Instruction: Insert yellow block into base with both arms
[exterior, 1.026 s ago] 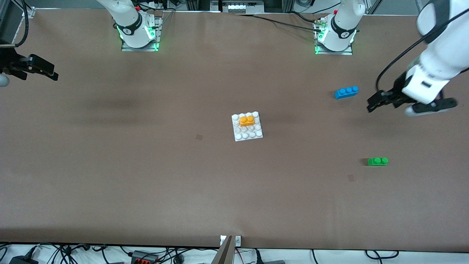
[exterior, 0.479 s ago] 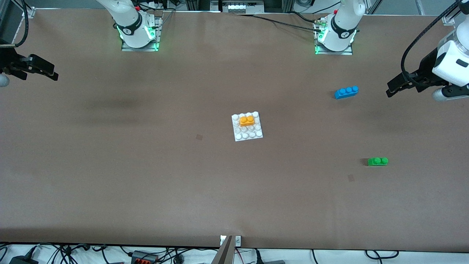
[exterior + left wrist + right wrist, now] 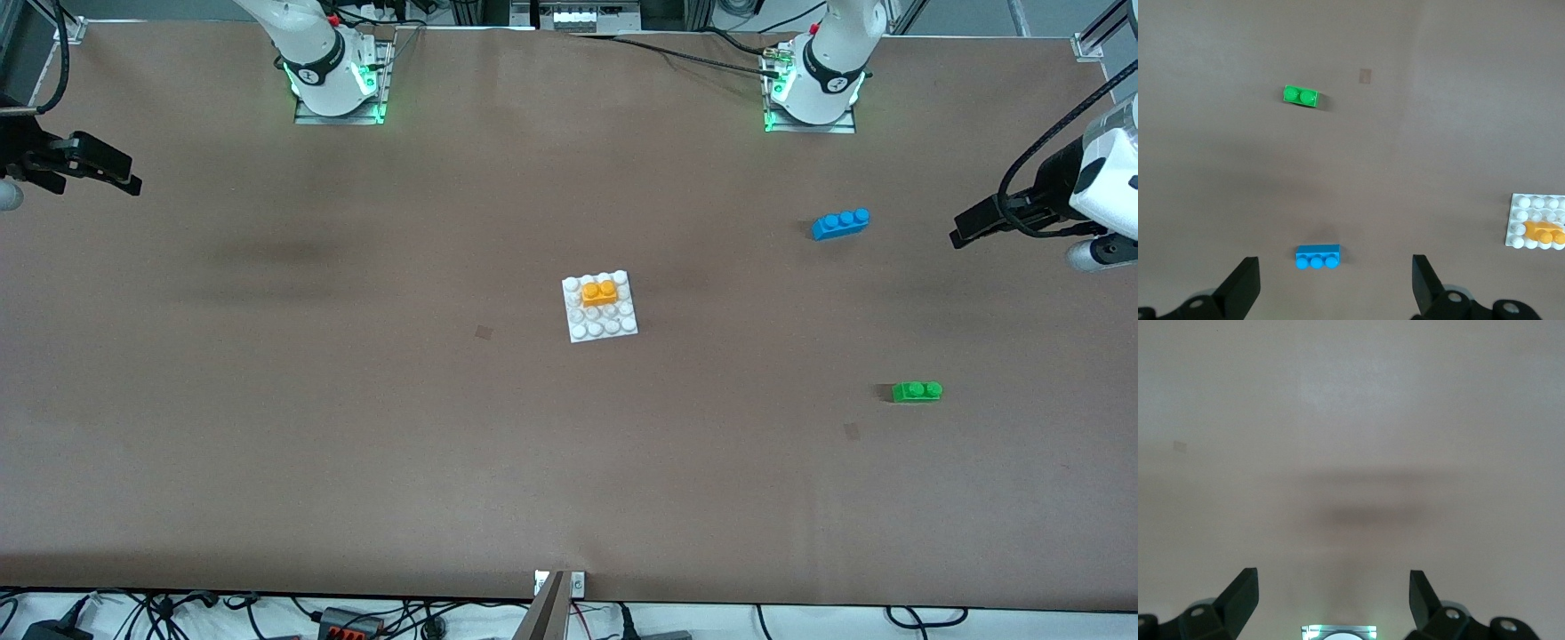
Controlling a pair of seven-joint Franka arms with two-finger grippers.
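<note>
Front view: the yellow block (image 3: 600, 292) sits seated on the base (image 3: 622, 327), in the stud rows farther from the camera, at the middle of the bench (image 3: 356, 427). The left pincer (image 3: 973, 222) has drawn back over the last second, mostly upward, from already high over the bench. The right pincer (image 3: 111, 173) has not shifted; that arm waits over the bench's edge at its own end. The green brick (image 3: 917, 391) lies untouched, nearer the camera than the blue one.

Left wrist view: the left pincer (image 3: 1331, 290) is spread and empty, high above the blue brick (image 3: 1317, 257), with the base (image 3: 1521, 207) and its block (image 3: 1544, 233) well apart.

Right wrist view: the right pincer (image 3: 1331, 597) is spread, empty, over bare bench.

The retreat suggests the insertion is done and the left arm is clearing away.
</note>
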